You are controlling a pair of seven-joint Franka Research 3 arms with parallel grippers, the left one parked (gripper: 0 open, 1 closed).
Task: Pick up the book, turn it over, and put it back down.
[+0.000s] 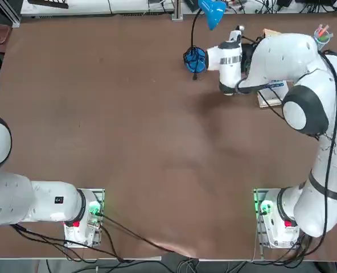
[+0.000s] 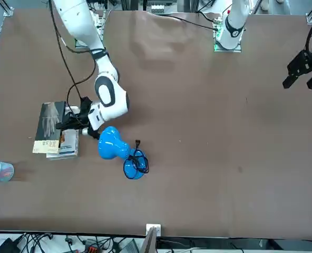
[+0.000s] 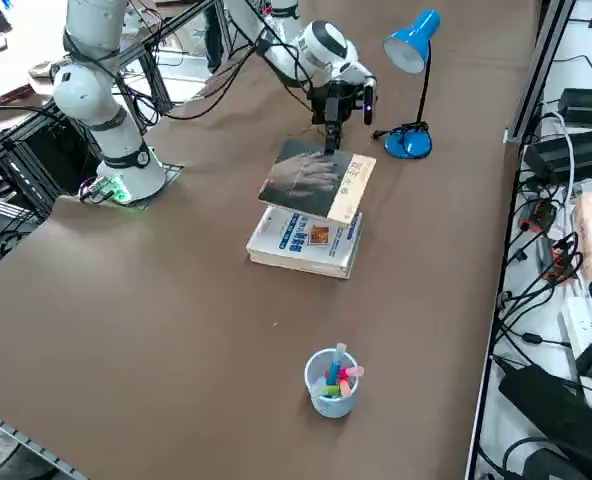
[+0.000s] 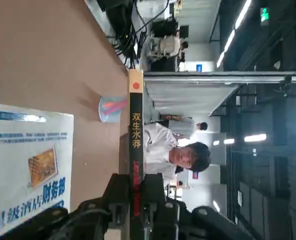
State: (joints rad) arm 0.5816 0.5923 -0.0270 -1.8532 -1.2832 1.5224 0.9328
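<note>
With the right gripper (image 4: 135, 182), clenched around the spine end of the thin paperback (image 3: 318, 181), one finger against each cover. Held up over the right part of the table (image 1: 128, 131), towards the far right corner, roughly level and raised clear of the larger white book (image 3: 306, 240). Turned with the dark grey cover upwards, showing a pale hand picture and a cream band along one side. Along the spine, marked with yellow Chinese characters and red lettering on black.

Directly below in part, lying flat on the table, with blue lettering and a small orange-brown picture on its white cover. Reaching out from the near right corner, above the table, with the white right arm (image 1: 305, 62), trailing black cable.

Nearer the middle of the far edge, standing with a round blue base and a blue shade: to be seen as the desk lamp (image 2: 136, 164), with black cord bundled at the base. Close to the far right corner, upright, holding coloured markers (image 3: 343, 375): to be seen as the translucent cup (image 3: 330, 403). Beyond the right edge, in the wrist view, dressed in a white top: to be recognised as a person (image 4: 160, 150).
</note>
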